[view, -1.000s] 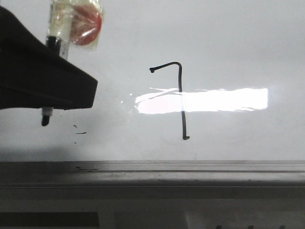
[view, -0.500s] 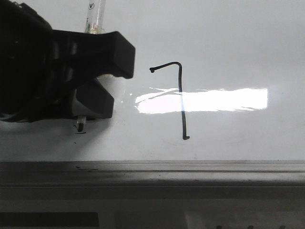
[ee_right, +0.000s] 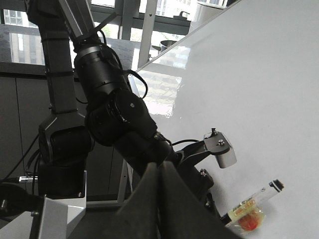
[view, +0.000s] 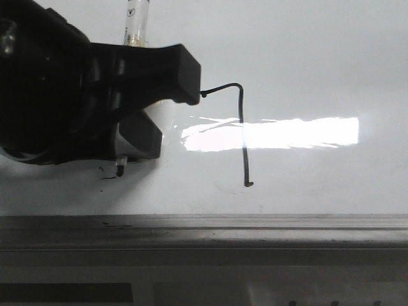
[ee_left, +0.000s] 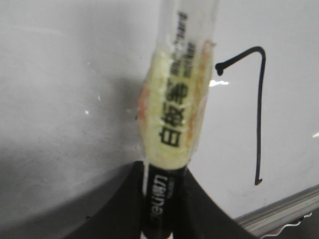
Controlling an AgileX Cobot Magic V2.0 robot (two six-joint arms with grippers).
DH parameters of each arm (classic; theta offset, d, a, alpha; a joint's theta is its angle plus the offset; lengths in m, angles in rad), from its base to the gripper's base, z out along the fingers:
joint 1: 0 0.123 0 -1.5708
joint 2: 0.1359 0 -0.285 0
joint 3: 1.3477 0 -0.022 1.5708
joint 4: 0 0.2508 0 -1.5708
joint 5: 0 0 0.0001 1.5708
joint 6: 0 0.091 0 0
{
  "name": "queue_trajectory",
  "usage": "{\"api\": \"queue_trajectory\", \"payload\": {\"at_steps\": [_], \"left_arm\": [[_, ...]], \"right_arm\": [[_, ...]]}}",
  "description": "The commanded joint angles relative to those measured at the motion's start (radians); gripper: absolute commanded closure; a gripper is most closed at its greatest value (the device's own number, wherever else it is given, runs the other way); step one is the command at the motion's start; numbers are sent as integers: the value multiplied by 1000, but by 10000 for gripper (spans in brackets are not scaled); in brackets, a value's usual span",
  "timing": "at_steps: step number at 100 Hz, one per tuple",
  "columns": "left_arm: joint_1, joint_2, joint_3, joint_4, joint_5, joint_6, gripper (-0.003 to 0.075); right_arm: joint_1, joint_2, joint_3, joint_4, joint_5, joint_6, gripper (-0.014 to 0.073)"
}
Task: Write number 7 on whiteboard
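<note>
The number 7 (view: 242,127) stands in thin black line on the whiteboard (view: 306,57), its long stroke crossing the bright glare. My left gripper (view: 139,121) fills the left of the front view, shut on a marker (view: 136,25) wrapped in yellowish tape. The marker's dark tip (view: 120,169) points down at the board, left of the 7. One black finger (view: 182,80) reaches the blob of the 7's top stroke. In the left wrist view the marker (ee_left: 172,119) sits between the fingers of the left gripper (ee_left: 162,211), with the 7 (ee_left: 260,114) beside it. My right gripper (ee_right: 160,168) is shut on nothing, away from the board.
A grey metal ledge (view: 255,224) runs along the board's lower edge. Small stray black dashes (view: 107,178) lie just left of the marker tip. The right wrist view shows the left arm (ee_right: 112,114), the marker (ee_right: 251,209) and the tilted whiteboard (ee_right: 259,74).
The left gripper has moved right and turned with the marker, its finger now at the 7's top stroke. The marker tip shifted right past the stray dashes. The 7 is unchanged.
</note>
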Motion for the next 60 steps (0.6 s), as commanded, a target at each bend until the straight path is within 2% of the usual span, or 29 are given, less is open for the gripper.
{"api": "queue_trajectory", "payload": {"at_steps": [1, 32, 39, 51, 60], "left_arm": [[9, -1, -15, -23, -101, -6, 741], [14, -1, -15, -23, -98, -10, 733], [14, -1, -15, -23, -98, -14, 691], [14, -1, -15, -23, -98, -16, 540], [14, -1, -15, -23, -98, -37, 459]], "right_arm": [[-8, 3, -26, 7, -60, 3, 657], [-8, 3, -26, 7, -60, 3, 657], [-8, 3, -26, 12, -60, 3, 657], [-8, 3, -26, 15, -60, 3, 657], [-8, 3, -26, 17, -60, 5, 657]]}}
